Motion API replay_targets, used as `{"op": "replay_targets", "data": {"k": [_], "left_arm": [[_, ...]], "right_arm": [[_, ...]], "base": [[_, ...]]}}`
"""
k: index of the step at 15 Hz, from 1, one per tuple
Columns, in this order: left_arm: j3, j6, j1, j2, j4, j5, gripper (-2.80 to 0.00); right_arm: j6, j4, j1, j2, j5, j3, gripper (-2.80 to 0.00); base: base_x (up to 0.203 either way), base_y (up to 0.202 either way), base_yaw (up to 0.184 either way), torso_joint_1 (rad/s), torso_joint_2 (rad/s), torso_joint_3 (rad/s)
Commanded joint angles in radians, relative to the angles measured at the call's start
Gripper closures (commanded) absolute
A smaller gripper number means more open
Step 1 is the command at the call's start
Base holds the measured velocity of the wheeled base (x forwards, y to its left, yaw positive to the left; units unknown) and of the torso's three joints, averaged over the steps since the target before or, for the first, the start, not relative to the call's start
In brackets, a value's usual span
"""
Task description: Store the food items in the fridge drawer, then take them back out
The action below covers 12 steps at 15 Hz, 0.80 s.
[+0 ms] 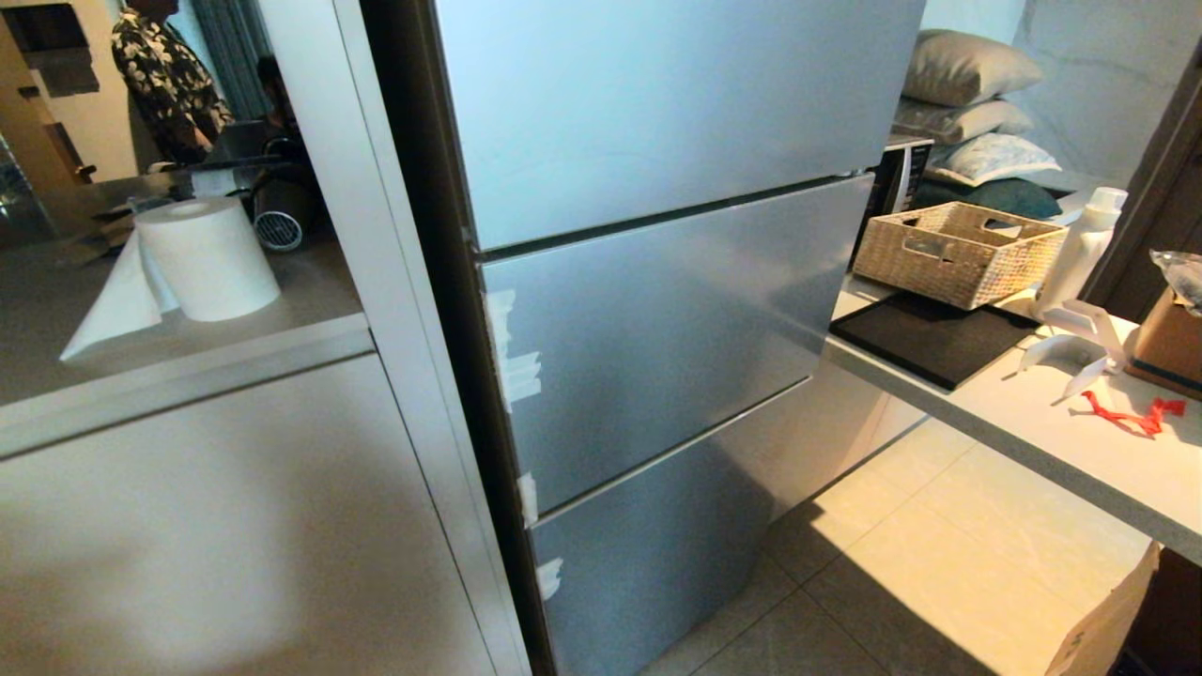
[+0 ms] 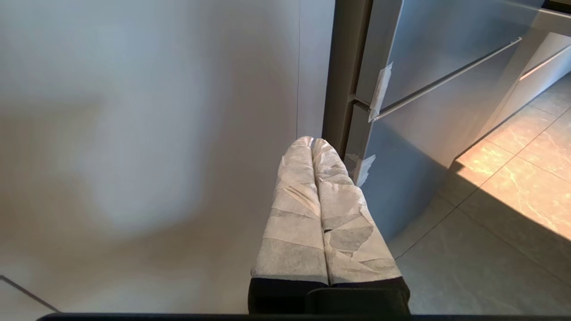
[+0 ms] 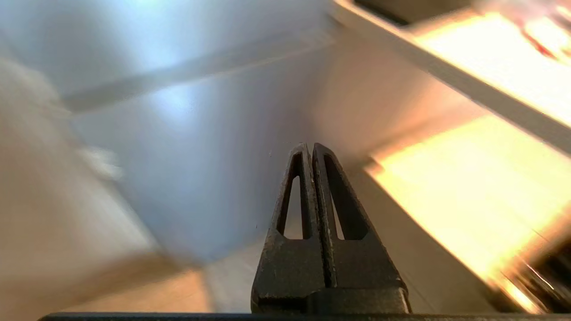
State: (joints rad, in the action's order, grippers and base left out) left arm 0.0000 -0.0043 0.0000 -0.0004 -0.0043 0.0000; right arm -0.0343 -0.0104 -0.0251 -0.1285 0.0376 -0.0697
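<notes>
On the left, the left gripper point(image 2: 311, 145) hangs low beside the fridge point(image 1: 657, 310), its paper-wrapped fingers point(image 2: 294, 196) pressed together and holding nothing. The fridge doors are all shut, so the fridge drawer is hidden inside. The right gripper point(image 3: 311, 149) points at the fridge front, fingers together and empty. On the right, the desk point(image 1: 1033, 422) shows a basket, a bottle, a box and a red ribbon point(image 1: 1127, 415); no food items can be seen. The job looks finished or not begun. Next, a door must be pulled open.

Fridge point(image 1: 657, 310): centre, all fronts closed. Cabinet point(image 1: 207, 526): left, touching fridge. Paper roll point(image 1: 207, 258): on ledge above cabinet. Counter point(image 1: 1042, 422): right of fridge. Basket point(image 1: 958, 252): on counter, on mat point(image 1: 925, 340). Bottle point(image 1: 1080, 246): just right of basket. Pillows point(image 1: 967, 103): stacked behind basket.
</notes>
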Motion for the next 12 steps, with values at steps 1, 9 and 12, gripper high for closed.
{"op": "replay_targets", "data": {"k": [1, 9, 12], "left_arm": [[0.002, 0.0, 0.0, 0.0, 0.0, 0.0, 0.0], [0.002, 0.0, 0.0, 0.0, 0.0, 0.0, 0.0], [0.0, 0.013, 0.0, 0.0, 0.0, 0.0, 0.0]], "right_arm": [[0.015, 0.098, 0.021, 0.128, -0.073, 0.034, 0.0], [0.004, 0.096, 0.022, 0.129, -0.073, 0.034, 0.0], [0.002, 0.096, 0.022, 0.128, -0.073, 0.034, 0.0]], "base": [[0.0, 0.0, 0.0, 0.0, 0.0, 0.0], [0.0, 0.0, 0.0, 0.0, 0.0, 0.0], [0.0, 0.0, 0.0, 0.0, 0.0, 0.0]]}}
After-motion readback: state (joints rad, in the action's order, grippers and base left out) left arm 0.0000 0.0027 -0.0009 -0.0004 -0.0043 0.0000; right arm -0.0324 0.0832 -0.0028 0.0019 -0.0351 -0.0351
